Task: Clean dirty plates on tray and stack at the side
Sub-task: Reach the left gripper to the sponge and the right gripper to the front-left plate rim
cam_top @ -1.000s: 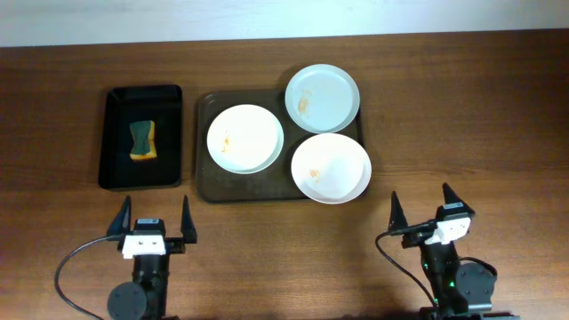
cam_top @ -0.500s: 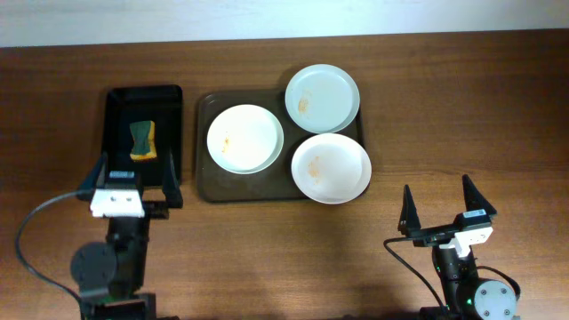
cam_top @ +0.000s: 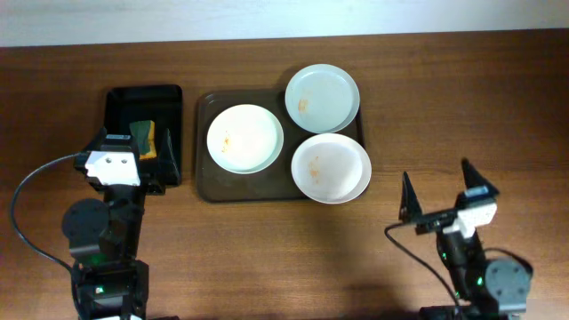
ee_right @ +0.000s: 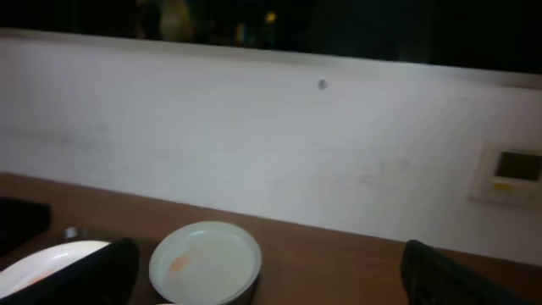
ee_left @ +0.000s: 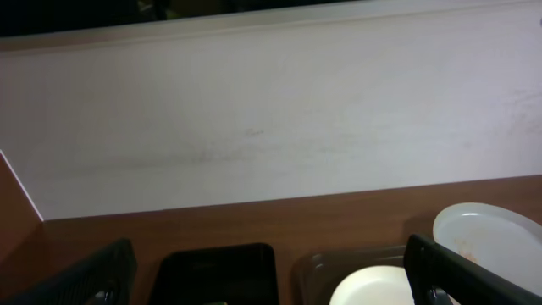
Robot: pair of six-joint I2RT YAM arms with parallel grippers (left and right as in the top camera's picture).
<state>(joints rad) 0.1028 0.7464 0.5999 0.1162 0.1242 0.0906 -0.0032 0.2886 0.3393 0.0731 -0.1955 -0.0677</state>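
Three white plates lie on the dark brown tray: one at the left and one at the front right, both with orange smears, and a bluish one at the back right over the rim. My left gripper is open above the near end of the black tray. My right gripper is open and empty, over bare table right of the plates. In the left wrist view the open gripper frames the black tray and the left plate. In the right wrist view the open gripper frames the bluish plate.
A green and yellow sponge lies in the black tray, left of the brown tray. A white wall runs behind the table's far edge. Wooden table surface spreads to the right of the brown tray.
My left arm has moved forward from the front of the table to the near end of the black tray. My right gripper has shifted back and slightly right, still open.
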